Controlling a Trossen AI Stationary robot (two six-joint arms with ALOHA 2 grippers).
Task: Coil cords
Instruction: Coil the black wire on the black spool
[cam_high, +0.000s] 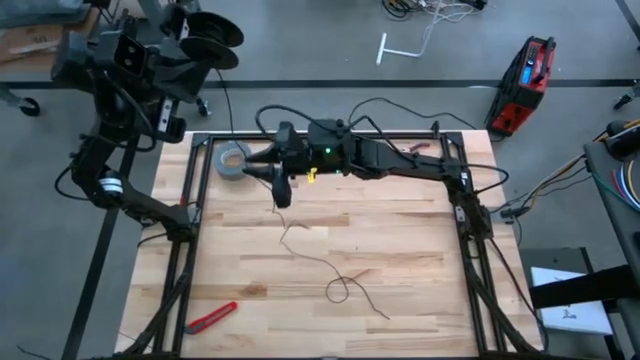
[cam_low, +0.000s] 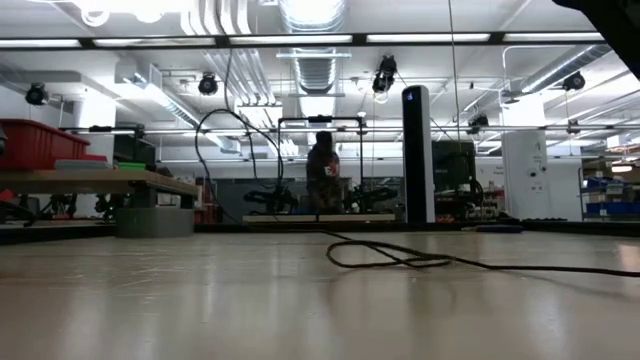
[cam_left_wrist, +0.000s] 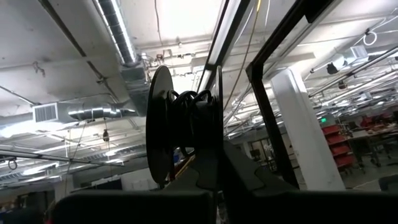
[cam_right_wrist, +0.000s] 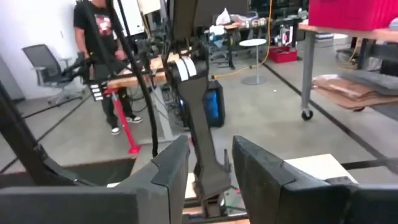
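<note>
**Reel aloft, cord loose on the table**

My left gripper pinches the reel high beyond the table's ten o'clock corner. My right gripper hangs near centre-left, fingers spread. The thin cord loops across the table toward five o'clock.

Robotics workshop (ceiling ducts, workbenches)

A thin black cord is looped on the wooden table; a person is seen far behind.
</note>
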